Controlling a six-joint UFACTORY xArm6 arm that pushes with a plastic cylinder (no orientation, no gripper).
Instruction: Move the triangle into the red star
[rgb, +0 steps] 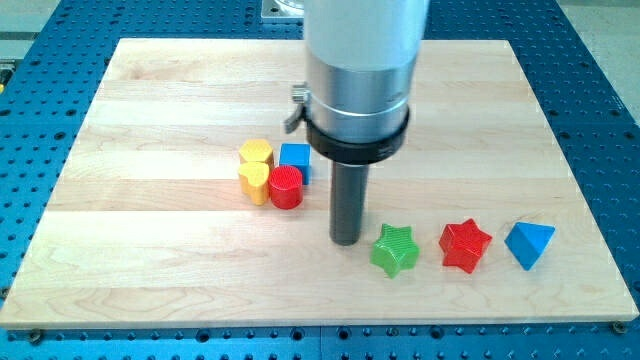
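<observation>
The blue triangle (529, 245) lies on the wooden board at the view's lower right. The red star (465, 245) sits just left of it, with a small gap between them. A green star (394, 250) sits left of the red star. My tip (346, 240) rests on the board just left of the green star, close to it but apart. The tip is well left of the triangle, with both stars between them.
A cluster left of the rod holds a yellow hexagon (256, 154), a yellow heart (254, 182), a red cylinder (286, 187) and a blue cube (294, 158). The wooden board (150, 250) lies on a blue perforated table. The board's right edge is near the triangle.
</observation>
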